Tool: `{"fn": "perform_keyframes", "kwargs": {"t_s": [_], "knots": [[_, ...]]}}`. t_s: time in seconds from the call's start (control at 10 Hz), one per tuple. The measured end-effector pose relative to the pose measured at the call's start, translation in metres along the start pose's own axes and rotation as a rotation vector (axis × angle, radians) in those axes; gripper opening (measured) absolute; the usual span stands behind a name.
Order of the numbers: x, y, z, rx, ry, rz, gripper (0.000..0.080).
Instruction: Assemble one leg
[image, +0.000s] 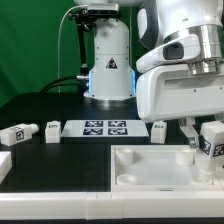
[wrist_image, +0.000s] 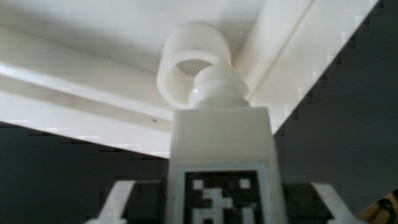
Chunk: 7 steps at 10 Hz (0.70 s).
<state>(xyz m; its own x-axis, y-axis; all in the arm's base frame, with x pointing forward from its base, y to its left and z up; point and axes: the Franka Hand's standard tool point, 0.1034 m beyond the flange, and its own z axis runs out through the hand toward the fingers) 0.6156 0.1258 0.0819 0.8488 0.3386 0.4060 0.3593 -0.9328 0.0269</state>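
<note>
My gripper (image: 206, 138) hangs at the exterior view's right, shut on a leg (image: 212, 141), a small white block with a black-and-white tag. In the wrist view the leg (wrist_image: 221, 150) stands between my fingers (wrist_image: 121, 200), tag facing the camera. Its round peg end meets a rounded boss with a hole (wrist_image: 192, 62) at a corner of the large white recessed tray-like piece (wrist_image: 71, 60). That piece (image: 150, 168) lies at the front of the table, just below the held leg. I cannot tell whether the peg is inside the hole.
The marker board (image: 100, 127) lies flat behind the tray piece. Loose legs lie at the exterior view's left (image: 18, 132), beside the board (image: 52, 129) and to its right (image: 160, 127). Another white part (image: 3, 162) sits at the left edge. The robot base (image: 108, 60) stands behind.
</note>
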Motion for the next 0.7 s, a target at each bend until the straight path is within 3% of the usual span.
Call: {"fn": "perform_keyframes", "kwargs": {"t_s": [0.4,0.7], "knots": [[-0.0052,0.0110,0.0042,-0.008,-0.001,0.001,0.0287],[-0.0101,0.0104,0.0093,-0.007,-0.005,0.003,0.0287]]}}
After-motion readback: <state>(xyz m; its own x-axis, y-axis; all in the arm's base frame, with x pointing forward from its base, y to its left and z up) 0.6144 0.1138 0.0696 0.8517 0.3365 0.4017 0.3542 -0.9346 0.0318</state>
